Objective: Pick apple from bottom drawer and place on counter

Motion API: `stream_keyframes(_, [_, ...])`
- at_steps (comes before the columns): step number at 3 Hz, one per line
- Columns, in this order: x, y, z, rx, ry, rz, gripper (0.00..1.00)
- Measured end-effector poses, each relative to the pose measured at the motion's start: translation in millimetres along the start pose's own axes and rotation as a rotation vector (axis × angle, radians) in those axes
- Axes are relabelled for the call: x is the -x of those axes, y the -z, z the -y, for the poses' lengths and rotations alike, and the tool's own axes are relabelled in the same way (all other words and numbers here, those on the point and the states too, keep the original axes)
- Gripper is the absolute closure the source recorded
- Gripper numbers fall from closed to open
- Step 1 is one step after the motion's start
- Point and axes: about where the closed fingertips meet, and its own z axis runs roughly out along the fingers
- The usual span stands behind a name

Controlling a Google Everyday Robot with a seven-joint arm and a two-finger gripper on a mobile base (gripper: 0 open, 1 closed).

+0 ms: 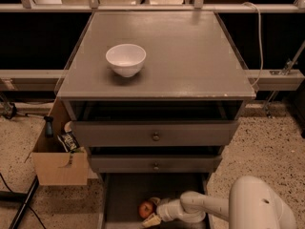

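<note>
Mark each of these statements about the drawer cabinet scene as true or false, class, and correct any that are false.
1. The white bowl stands on the counter. True.
2. The apple lies on the counter beside the bowl. False: it lies in the open bottom drawer.
3. The gripper is down in the bottom drawer, right at the apple. True.
4. The cardboard box stands on the right of the cabinet in the picture. False: it stands on the floor on the left side of the picture.
5. The bowl holds the apple. False: nothing shows in the bowl, and the apple is in the drawer.
</note>
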Motion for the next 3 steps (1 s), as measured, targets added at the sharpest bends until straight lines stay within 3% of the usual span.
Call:
stream_keyframes(2, [0.0, -0.1, -0.1, 0.000, 0.000, 0.000, 0.81])
stream_keyframes(3, [0.0, -0.2, -0.2, 0.001, 0.000, 0.000, 1.00])
